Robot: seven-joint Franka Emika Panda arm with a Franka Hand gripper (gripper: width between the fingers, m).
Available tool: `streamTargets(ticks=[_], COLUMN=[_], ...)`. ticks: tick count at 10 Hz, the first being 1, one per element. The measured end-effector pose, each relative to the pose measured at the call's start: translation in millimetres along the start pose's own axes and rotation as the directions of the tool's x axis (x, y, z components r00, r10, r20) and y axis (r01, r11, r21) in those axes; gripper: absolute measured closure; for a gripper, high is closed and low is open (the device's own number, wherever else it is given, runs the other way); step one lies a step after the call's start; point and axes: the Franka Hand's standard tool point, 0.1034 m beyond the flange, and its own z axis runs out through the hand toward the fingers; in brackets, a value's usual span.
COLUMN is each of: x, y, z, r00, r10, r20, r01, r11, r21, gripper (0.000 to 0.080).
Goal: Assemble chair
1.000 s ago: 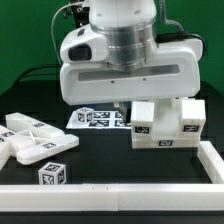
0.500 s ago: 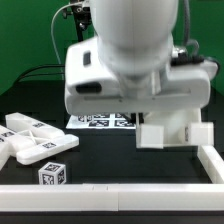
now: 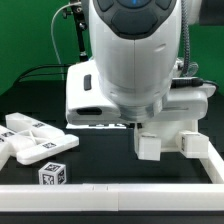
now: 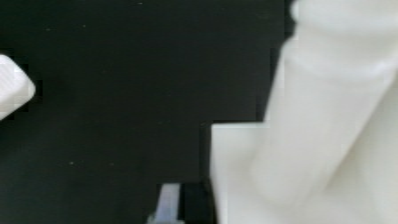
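The partly built chair [image 3: 165,138], chunky white blocks, sits at the exterior view's right, just under the big white arm. Most of its tags are turned out of sight. The arm's body hides most of my gripper in the exterior view. In the wrist view my gripper [image 4: 196,205] shows one grey fingertip [image 4: 169,205] close beside a white chair piece [image 4: 311,140] that fills that side. The other finger is hidden by the piece. Loose white chair panels [image 3: 30,140] and a tagged cube-like part [image 3: 57,174] lie at the exterior view's left.
A raised white rail [image 3: 110,195] runs along the table's front and up its right side [image 3: 214,158]. The marker board is almost fully hidden behind the arm. The table top is black, the backdrop green.
The arm has turned its wrist, now filling most of the exterior view. The chair assembly has turned with it, so most of its tags no longer show. The loose parts at left have not moved.
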Motion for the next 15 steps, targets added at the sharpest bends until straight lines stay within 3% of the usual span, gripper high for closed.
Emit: streamTargets(ticks=[2,6,7,10,15], x=[16.3,9.7,6.7,5.9,26.8], y=[1.3,3.0,-1.0,-8.6,-22.3], z=[-4.2,1.3,1.3,5.2,12.2], r00=[0.998,0.999,1.000,0.999,0.998], r10=[-0.068,-0.044,0.011,0.034,0.039], r20=[-0.012,-0.024,0.021,0.000,-0.049], r01=[0.067,0.044,-0.011,-0.034,-0.040], r11=[0.998,0.999,1.000,0.999,0.999], r21=[-0.015,-0.008,-0.012,-0.013,-0.014], gripper=[0.0768,0.0768,0.0768,0.0768,0.0768])
